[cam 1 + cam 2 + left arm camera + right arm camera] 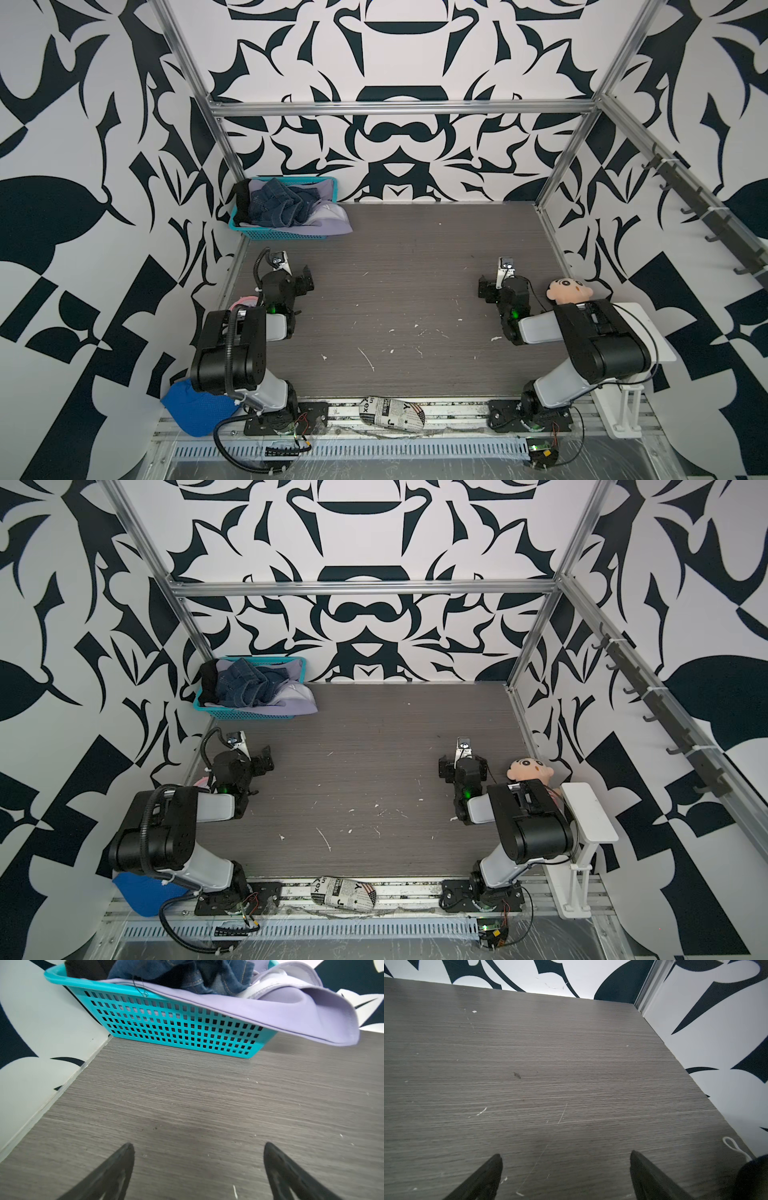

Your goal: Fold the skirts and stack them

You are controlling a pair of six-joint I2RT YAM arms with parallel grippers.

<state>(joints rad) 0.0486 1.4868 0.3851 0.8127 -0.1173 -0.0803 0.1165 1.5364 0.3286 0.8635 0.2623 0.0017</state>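
Hovering: L tool (pixel 198 1145) & R tool (pixel 565 1154) agape, empty | skirts (pixel 280 1012) in basket (pixel 166 1022): L wrist shows, R doesn't

Even bright light, soft shadows

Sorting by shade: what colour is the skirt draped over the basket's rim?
Plain pale lavender; the left wrist view shows this skirt best.

A robotics lab cell: aluminium frame (pixel 399 109), printed backdrop walls (pixel 62 124), robot arms (pixel 232 353) (pixel 598 345).
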